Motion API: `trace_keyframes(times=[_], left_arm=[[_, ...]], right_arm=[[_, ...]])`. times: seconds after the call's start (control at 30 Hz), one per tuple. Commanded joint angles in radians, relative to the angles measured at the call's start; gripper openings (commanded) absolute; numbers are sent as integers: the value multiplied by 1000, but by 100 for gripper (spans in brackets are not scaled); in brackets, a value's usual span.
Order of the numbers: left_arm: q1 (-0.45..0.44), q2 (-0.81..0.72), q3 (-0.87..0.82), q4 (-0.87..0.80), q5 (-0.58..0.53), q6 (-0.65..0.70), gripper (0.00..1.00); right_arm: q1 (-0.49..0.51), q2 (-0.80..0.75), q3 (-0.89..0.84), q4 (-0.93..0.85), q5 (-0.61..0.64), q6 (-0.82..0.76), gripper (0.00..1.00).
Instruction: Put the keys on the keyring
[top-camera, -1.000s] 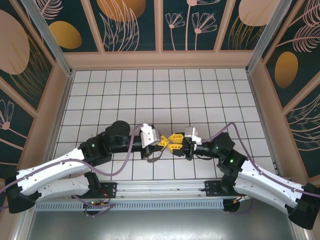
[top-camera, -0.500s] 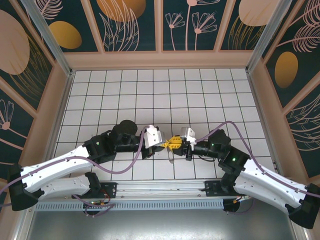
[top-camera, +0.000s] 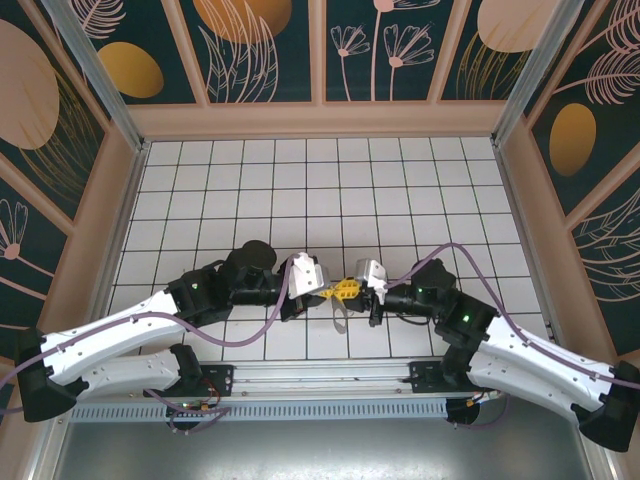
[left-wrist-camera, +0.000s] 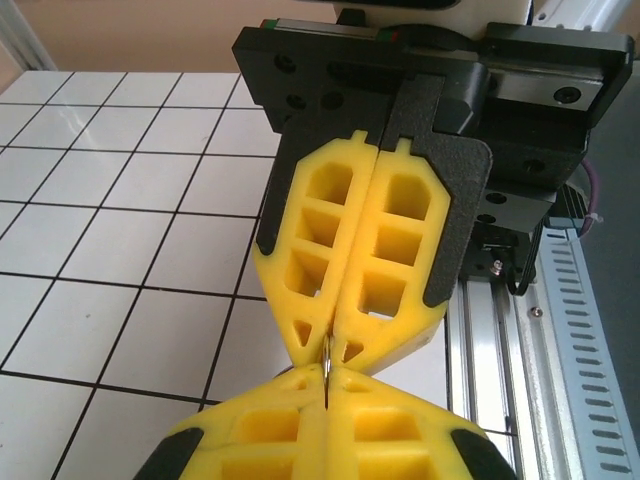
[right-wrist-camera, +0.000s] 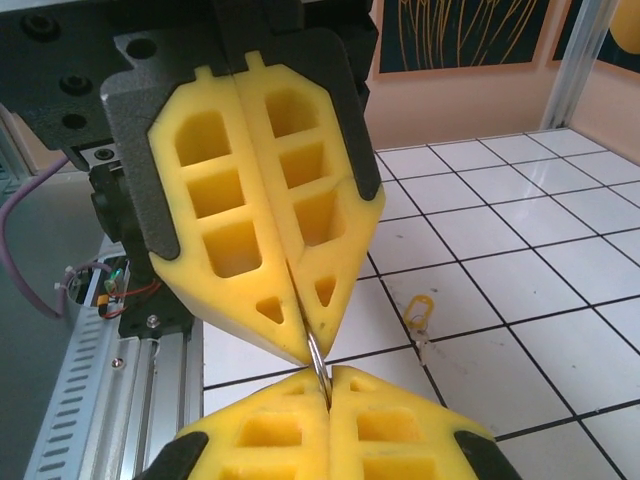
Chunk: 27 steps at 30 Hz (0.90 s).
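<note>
My two grippers meet tip to tip in the air over the tiled floor near the front rail. A thin silvery keyring stands edge-on between them, pinched from both sides. The left gripper is shut on its near edge, where the keyring shows as a sliver. Opposite it, the right gripper is shut on the other edge. From above, the left gripper and right gripper touch at their yellow tips. One small brass-gold key lies on a tile beyond them. The other keys are hidden.
The aluminium front rail runs close beside the grippers. Purple cables loop off both wrists. White tiled floor stretches toward the back wall, with side walls left and right.
The right gripper's jaws have closed onto the keyring. Both arms have shifted slightly, bringing the fingertips closer together and a little lower.
</note>
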Motion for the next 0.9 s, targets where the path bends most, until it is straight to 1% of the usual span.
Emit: trace_keyframes(times=[0.0, 0.07, 0.1, 0.2, 0.3, 0.43, 0.67, 0.87], left_arm=[[-8, -35, -12, 47, 88, -53, 0], [-9, -79, -35, 66, 73, -89, 7], [-7, -104, -44, 71, 66, -106, 9], [0, -161, -69, 82, 54, -146, 10], [4, -183, -81, 86, 53, -166, 10], [4, -180, -84, 94, 73, -174, 10], [4, -122, -68, 107, 151, -156, 18], [3, -110, -75, 135, 143, -155, 18]], right_arm=[[28, -30, 12, 67, 54, -54, 0], [37, -56, -9, 81, 61, -69, 0], [40, -69, -19, 91, 60, -74, 0], [41, -87, -43, 119, 44, -84, 0], [42, -92, -56, 136, 31, -97, 0], [43, -95, -65, 144, 21, -111, 0], [46, -110, -77, 156, -2, -110, 0], [53, -112, -78, 151, -15, -112, 0]])
